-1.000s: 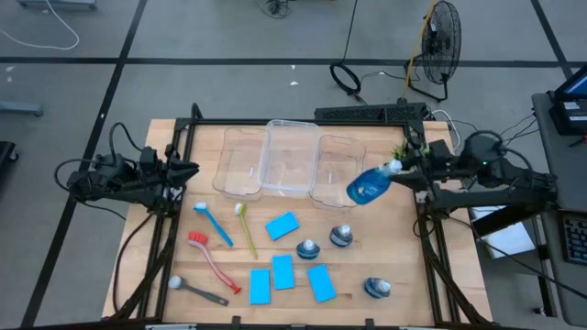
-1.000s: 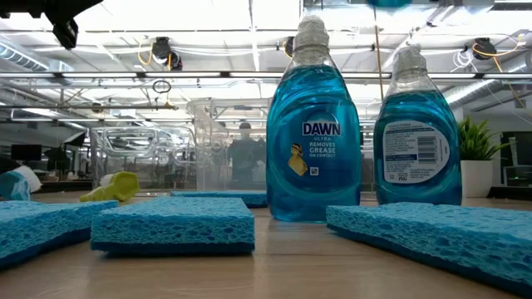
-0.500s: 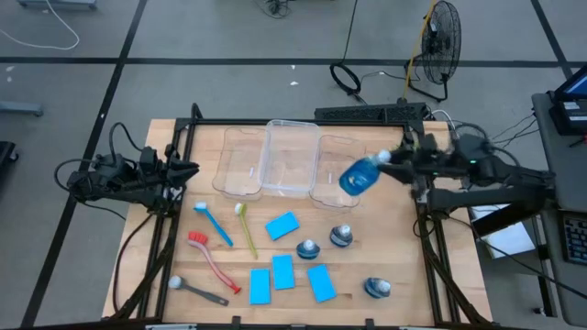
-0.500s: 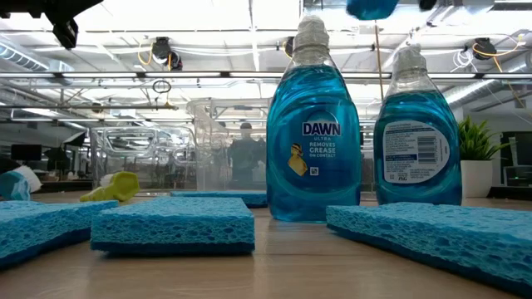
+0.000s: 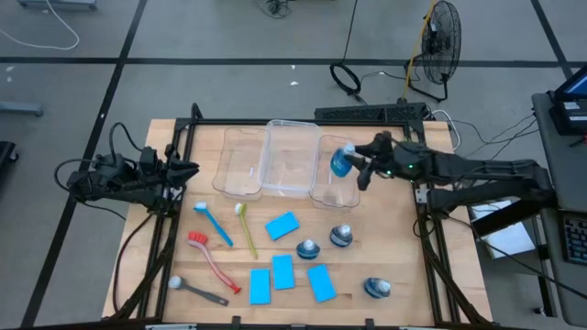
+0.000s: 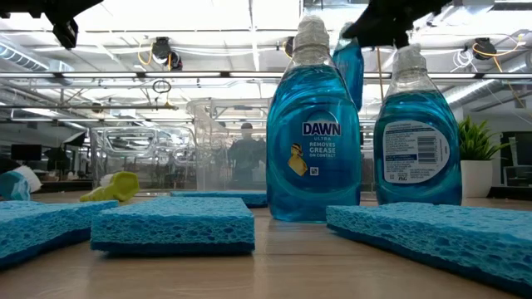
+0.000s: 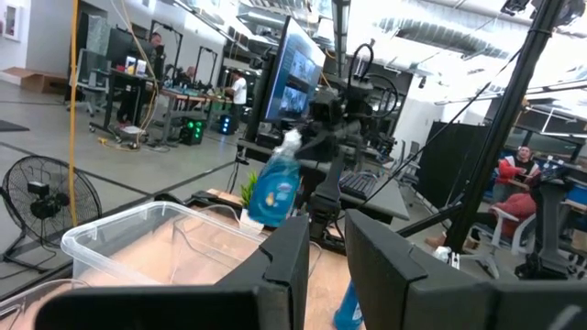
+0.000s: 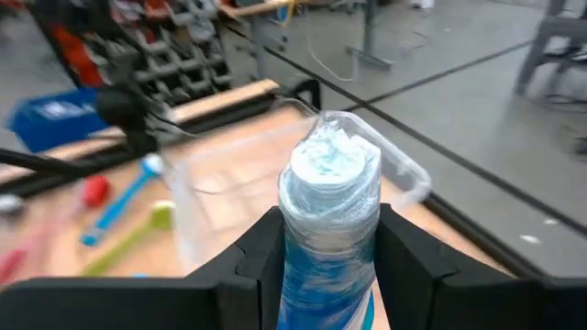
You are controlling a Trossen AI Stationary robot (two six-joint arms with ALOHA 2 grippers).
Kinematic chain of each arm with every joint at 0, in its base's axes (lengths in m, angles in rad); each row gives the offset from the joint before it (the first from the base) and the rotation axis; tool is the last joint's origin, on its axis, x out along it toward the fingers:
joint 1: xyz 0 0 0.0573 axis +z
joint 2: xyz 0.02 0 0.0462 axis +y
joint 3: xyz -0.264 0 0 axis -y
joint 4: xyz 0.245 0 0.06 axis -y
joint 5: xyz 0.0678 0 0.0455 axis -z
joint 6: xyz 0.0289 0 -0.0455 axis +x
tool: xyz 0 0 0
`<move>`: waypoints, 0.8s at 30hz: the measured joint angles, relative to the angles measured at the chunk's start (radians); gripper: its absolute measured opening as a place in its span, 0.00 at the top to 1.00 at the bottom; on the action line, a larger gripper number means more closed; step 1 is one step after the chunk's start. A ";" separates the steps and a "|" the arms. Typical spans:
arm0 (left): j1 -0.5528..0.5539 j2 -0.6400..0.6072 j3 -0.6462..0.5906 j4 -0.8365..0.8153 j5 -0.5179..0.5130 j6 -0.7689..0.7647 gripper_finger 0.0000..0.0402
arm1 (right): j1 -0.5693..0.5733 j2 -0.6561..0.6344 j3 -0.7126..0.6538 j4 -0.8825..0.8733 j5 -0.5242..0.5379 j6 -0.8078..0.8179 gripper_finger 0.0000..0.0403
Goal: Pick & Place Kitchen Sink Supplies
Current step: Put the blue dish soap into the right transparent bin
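Note:
A blue-liquid bottle (image 5: 340, 163) with a pale cap hangs over the rightmost clear bin (image 5: 328, 191), with my right gripper (image 5: 356, 165) shut on it. It also shows in the low view as the held bottle (image 6: 352, 73) and in the left wrist view as the held bottle (image 7: 271, 191). Three more bottles (image 5: 340, 236) stand on the table's near right. Several blue sponges (image 5: 282, 225) lie flat near them. The brushes (image 5: 213, 225) lie on the near left. My left gripper (image 7: 327, 266) waits at the left edge, fingers slightly apart and holding nothing. My right gripper pinches the bottle's upper part just below the cap (image 8: 328, 243) between its two fingers (image 8: 261, 257). The fingers come from the table's right side, nearly level and slanting a little down. The bottle hangs cap up and somewhat tilted, lifted clear above the bin.
Three clear bins (image 5: 291, 158) stand side by side at the table's far middle. A small potted plant (image 6: 475, 158) stands at the far right. Bare wood shows between the bins and the sponges.
My right gripper has swung from the table's right edge toward the left and a little down, carrying the bottle over the rightmost bin. The bottle has turned from lying slantwise to nearly cap up. It stays clear of the table.

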 joint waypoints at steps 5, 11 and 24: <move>0.000 0.000 0.000 0.000 0.000 -0.003 0.81 | -0.031 0.071 0.000 -0.031 0.033 -0.046 0.70; 0.000 0.000 0.000 0.022 0.000 0.003 0.81 | -0.085 0.159 0.000 -0.062 0.032 -0.090 0.70; 0.000 0.000 0.000 0.029 -0.027 0.026 0.81 | -0.161 0.259 0.000 -0.138 0.023 -0.226 0.70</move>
